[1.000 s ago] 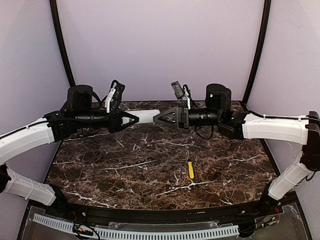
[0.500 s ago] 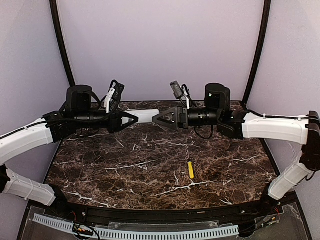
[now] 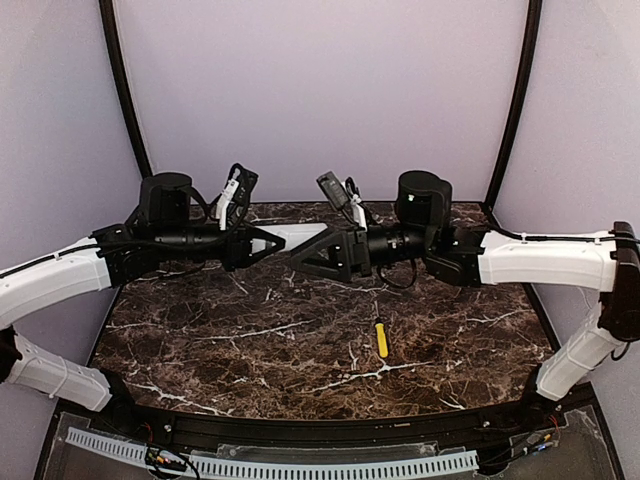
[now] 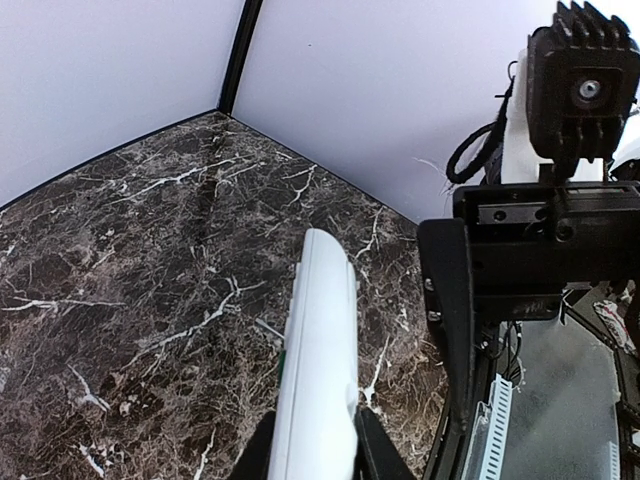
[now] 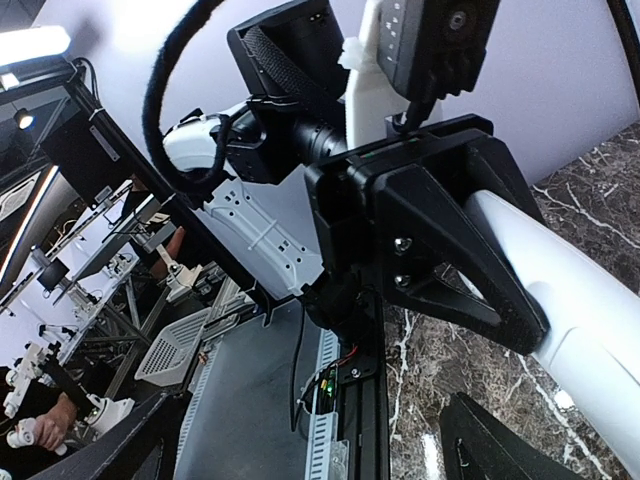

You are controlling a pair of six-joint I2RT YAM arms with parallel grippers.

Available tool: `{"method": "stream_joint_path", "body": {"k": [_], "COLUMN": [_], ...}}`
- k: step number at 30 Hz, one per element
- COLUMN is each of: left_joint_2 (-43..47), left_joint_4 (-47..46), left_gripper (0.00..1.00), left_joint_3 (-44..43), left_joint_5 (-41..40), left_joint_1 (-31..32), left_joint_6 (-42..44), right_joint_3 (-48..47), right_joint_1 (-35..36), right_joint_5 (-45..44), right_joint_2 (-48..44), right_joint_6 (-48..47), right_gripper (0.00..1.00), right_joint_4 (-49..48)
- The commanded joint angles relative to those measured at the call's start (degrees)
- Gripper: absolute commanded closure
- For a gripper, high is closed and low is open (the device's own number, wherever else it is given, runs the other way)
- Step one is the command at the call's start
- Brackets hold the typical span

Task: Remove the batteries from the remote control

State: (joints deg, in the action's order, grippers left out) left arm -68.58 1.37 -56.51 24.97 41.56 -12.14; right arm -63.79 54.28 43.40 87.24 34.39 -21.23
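Observation:
The remote control [image 3: 298,235] is a slim white bar held in the air above the far side of the table, with my left gripper [image 3: 272,241] shut on its near end. In the left wrist view the remote control [image 4: 320,330] runs up from between my left gripper's [image 4: 318,445] fingers. My right gripper [image 3: 300,253] stands open, close against the remote's free end. One of its black fingers [image 4: 450,330] is just to the remote's right. In the right wrist view the remote control [image 5: 575,310] sticks out of the left gripper [image 5: 440,235]. No batteries show.
A yellow-handled tool with a thin grey metal shaft lies on the dark marble table [image 3: 250,340], right of the middle. Lilac walls close the table in at the back and sides. A ribbed cable rail [image 3: 300,465] runs along the near edge.
My right gripper has moved left and turned, from facing the remote's tip to overlapping its free end. The left gripper, still holding the remote, shifted slightly right.

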Motion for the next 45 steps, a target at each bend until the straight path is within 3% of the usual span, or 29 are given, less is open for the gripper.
{"method": "stream_joint_path", "body": {"k": [1,8,18,26,45], "left_joint_2": [0.21,0.46,0.74,1.07,0.9], "left_joint_4": [-2.0,-1.72,-1.67,-1.65,-1.91], "left_gripper": [1.0,1.0,1.0,1.0,1.0], "left_joint_3": [-0.81,-0.8,-0.82,-0.85,-0.8], "left_joint_5": [0.26,-1.64,-3.64,-3.92,-2.6], "left_joint_1": [0.1,0.09,0.1,0.08,0.05], "left_joint_6": [0.58,0.56,-0.06,-0.39,-1.54], "right_joint_3": [-1.78,-0.22,6.7,6.31,4.01], "right_joint_1": [0.5,0.57,0.65,0.65,0.64], "right_joint_5": [2.89,0.25,-17.99,-28.72,-25.81], "right_joint_2": [0.55,-2.0,-10.47,-10.48,-5.91], "right_joint_6": [-0.66,-2.33,-5.26,-5.48,-5.52], "right_gripper": [0.1,0.11,0.1,0.1,0.11], "right_joint_4": [-3.11,-2.67,-0.86,5.66,3.94]}}
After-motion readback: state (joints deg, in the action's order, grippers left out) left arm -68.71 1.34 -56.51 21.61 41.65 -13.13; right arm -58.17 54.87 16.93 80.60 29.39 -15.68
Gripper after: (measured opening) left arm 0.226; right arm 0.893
